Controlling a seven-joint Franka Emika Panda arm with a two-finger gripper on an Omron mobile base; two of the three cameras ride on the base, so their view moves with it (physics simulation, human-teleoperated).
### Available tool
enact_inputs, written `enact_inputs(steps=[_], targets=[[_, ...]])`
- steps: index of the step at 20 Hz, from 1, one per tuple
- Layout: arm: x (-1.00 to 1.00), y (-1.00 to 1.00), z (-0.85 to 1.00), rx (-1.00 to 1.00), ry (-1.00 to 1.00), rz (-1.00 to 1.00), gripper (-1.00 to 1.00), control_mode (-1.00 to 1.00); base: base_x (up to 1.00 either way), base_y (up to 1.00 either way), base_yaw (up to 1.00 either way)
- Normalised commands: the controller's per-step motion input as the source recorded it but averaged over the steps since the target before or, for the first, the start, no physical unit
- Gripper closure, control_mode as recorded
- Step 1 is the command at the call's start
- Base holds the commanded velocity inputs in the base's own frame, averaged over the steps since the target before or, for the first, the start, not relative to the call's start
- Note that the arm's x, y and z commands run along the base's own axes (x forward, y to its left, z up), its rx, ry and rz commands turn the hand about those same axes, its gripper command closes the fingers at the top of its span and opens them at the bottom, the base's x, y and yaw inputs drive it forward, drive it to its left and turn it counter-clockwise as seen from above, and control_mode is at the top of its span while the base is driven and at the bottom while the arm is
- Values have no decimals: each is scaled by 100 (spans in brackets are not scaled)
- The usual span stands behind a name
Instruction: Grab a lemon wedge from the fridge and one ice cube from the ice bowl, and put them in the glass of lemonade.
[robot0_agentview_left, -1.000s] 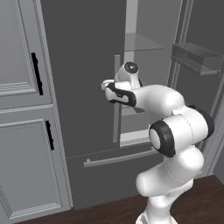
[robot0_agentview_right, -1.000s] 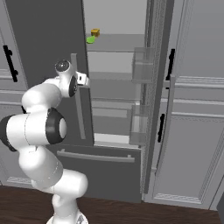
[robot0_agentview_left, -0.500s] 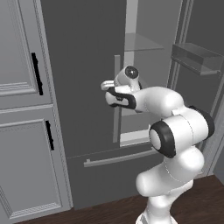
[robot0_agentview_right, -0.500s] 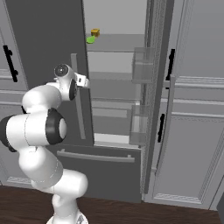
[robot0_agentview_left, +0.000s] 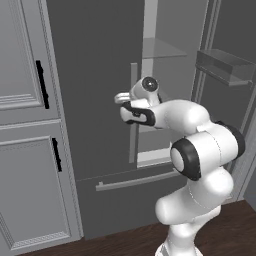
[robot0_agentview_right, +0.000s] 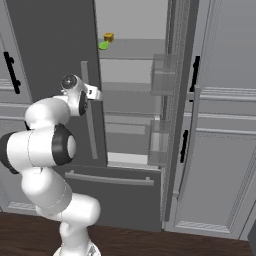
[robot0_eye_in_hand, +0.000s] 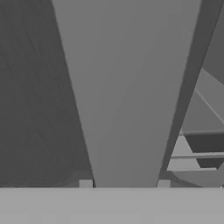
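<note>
Fridge (robot0_agentview_right: 55, 30) stands with one door shut and one swung wide; we count three pale bar handles. Our gripper (robot0_eye_in_hand: 124, 186) straddles the left door handle (robot0_eye_in_hand: 127, 87), fingertips (robot0_eye_in_hand: 85, 184) either side; whether the jaws clamp it we cannot tell. Two small items, one yellow (robot0_agentview_right: 108, 37), one green (robot0_agentview_right: 104, 45), sit on the top shelf (robot0_agentview_right: 135, 50).

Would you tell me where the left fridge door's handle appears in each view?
Left base view: handle upright at centre, beside the wrist.
Right base view: handle upright, left of centre.
Hand view: handle is the broad pale bar down the middle.
Shared landmark: shelves, right of it throughout.
</note>
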Motion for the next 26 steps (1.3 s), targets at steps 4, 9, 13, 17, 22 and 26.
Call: enact_inputs(steps=[4,9,13,17,22,26], targets=[[-7,73,0,-3,-1,0,100,-100,0,0,0],[-79,100,10,-6,-11,0,100,-100,0,0,0],[-100,97,19,-4,-9,6,100,-100,0,0,0],[-100,69,49,-4,-1,16,100,-100,0,0,0],[-100,55,77,-4,-1,24,100,-100,0,0,0],[-100,57,85,-5,0,28,100,-100,0,0,0]])
